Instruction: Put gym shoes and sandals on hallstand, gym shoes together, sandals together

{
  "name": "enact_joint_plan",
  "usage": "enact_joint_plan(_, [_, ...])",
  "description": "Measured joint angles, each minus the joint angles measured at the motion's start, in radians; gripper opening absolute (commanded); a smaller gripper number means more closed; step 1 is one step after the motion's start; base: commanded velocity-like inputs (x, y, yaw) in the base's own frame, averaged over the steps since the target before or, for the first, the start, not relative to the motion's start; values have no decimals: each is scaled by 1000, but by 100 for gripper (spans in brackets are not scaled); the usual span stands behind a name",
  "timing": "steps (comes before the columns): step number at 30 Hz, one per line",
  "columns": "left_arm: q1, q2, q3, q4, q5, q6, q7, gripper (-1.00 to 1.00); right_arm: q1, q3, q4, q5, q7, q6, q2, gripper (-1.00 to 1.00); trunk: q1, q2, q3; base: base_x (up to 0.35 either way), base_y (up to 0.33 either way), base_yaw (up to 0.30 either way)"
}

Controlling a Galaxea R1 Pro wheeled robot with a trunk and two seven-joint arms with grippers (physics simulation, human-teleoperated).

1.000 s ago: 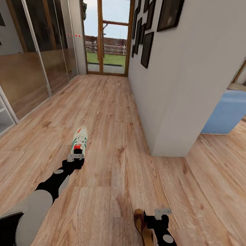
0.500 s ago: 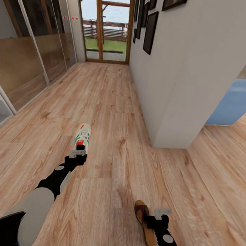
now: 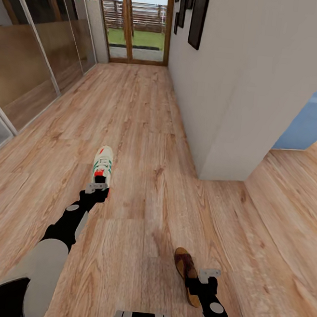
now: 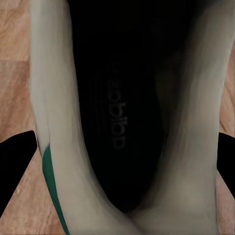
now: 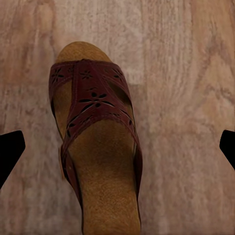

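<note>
Getting my right gripper to the sandal is my concern, my head view tipping down toward the floor. My left gripper [image 3: 96, 188] sits at the heel of a gym shoe [image 3: 102, 162]; fingers closed on it, so it is held. My right gripper [image 3: 209, 273], fingers wide, hovers over a sandal [image 5: 95, 156] above the corridor floor [image 3: 147, 128].

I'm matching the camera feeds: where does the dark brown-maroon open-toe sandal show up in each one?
Head view: the dark brown-maroon sandal lies low and right of centre, at the right gripper.
Right wrist view: the sandal is seen from above, between the dark fingertips.
Left wrist view: a white gym shoe instead.
Shared landmark: the wood-plank floor.
</note>
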Motion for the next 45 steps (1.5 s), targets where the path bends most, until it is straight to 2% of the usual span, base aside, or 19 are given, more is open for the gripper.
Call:
enact_joint_plan(4, [1, -1, 0, -65, 0, 21, 0, -100, 0, 0, 0, 0, 0, 0, 0, 100, 2, -1, -22, 0, 0, 0])
enact_joint_plan(5, [1, -5, 0, -107, 0, 51, -1, -100, 0, 0, 0, 0, 0, 0, 0, 100, 2, -1, -27, 0, 0, 0])
enact_joint_plan(10, [9, -11, -1, -196, -1, 101, -3, -100, 0, 1, -1, 0, 0, 0, 0, 100, 5, -2, -55, 0, 0, 0])
enact_joint_plan(25, [25, -11, -2, -210, -1, 109, -5, -100, 0, 1, 1, 0, 0, 0, 0, 100, 11, -6, -134, 0, 0, 0])
enact_joint_plan(37, [26, -11, -2, -210, -1, 109, -4, -100, -1, 3, 3, 2, 1, 1, 1, 100, 11, -6, -138, 0, 0, 0])
enact_joint_plan(45, [31, -17, -3, -206, -1, 109, -3, -100, -44, 5, 0, 4, 1, 2, 3, 100, 11, -6, -138, 0, 0, 0])
